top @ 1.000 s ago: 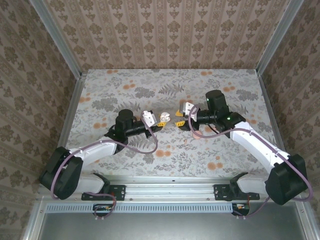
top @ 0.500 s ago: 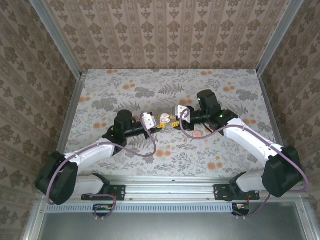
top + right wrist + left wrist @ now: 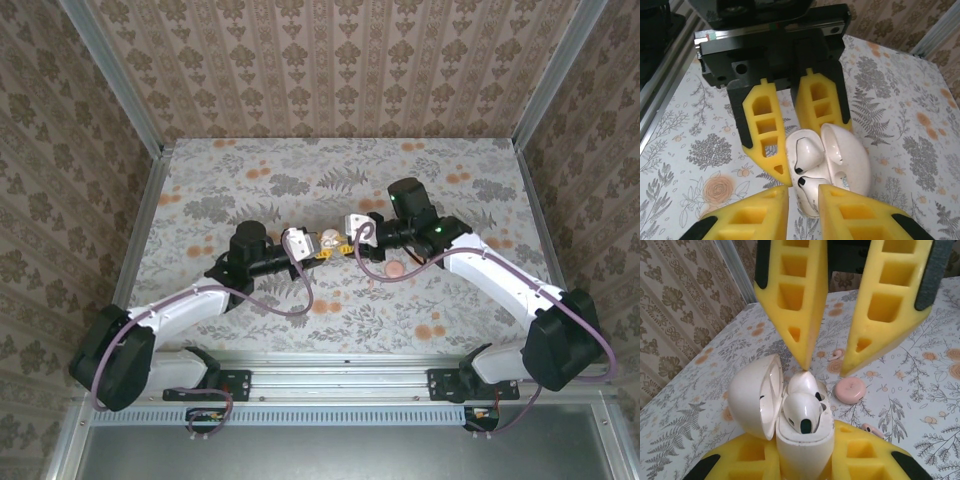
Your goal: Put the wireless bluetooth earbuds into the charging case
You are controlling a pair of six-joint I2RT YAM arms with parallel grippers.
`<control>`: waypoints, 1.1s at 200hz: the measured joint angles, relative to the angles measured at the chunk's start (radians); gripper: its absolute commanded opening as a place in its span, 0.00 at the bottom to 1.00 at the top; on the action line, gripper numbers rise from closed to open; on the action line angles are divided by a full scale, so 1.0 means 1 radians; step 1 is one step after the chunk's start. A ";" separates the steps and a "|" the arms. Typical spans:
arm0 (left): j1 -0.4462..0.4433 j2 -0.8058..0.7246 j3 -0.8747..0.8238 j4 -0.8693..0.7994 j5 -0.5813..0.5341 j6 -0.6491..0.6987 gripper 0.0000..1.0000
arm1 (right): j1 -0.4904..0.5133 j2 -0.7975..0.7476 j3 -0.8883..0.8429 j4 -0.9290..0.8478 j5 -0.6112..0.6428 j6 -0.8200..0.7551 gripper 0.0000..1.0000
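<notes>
In the top view the two arms meet near the centre over the floral table (image 3: 470,190). The left gripper (image 3: 318,248) comes in from the lower left and is clamped on the charging case (image 3: 327,238), holding it off the table. The right gripper (image 3: 343,240) reaches in from the right with its tips at the case. A pink disc (image 3: 393,268) lies on the table just right of centre.

In the left wrist view the case rises from the bottom centre between this gripper's yellow fingers, with its lid (image 3: 757,395) hinged open to the left. A seated earbud (image 3: 801,412) fills the nearer well at centre. Just above it a second earbud (image 3: 802,382) touches the tip of one right-gripper finger coming down from the top edge. Those jaws stand a little apart.

In the right wrist view the second earbud lies at lower centre between the right gripper's fingers, pointing into the case. Whether the fingers pinch it or merely straddle it, I cannot tell.

The earbuds look light, hard, glossy and rounded, so they would probably squirt out under a firm squeeze. A gentle pinch across the flatter sides of the stem seems safest. The case looks stiff and is best held by its base, well clear of the hinge and lid.
</notes>
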 measured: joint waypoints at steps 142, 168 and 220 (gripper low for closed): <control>-0.012 -0.034 0.000 -0.008 -0.005 0.021 0.07 | -0.054 -0.057 0.028 -0.094 0.043 -0.122 0.57; -0.012 -0.041 0.000 -0.008 -0.008 0.022 0.07 | -0.045 -0.032 0.056 -0.099 0.050 -0.133 0.62; -0.014 -0.054 0.000 -0.012 -0.008 0.026 0.07 | -0.013 0.031 0.117 -0.116 0.056 -0.148 0.66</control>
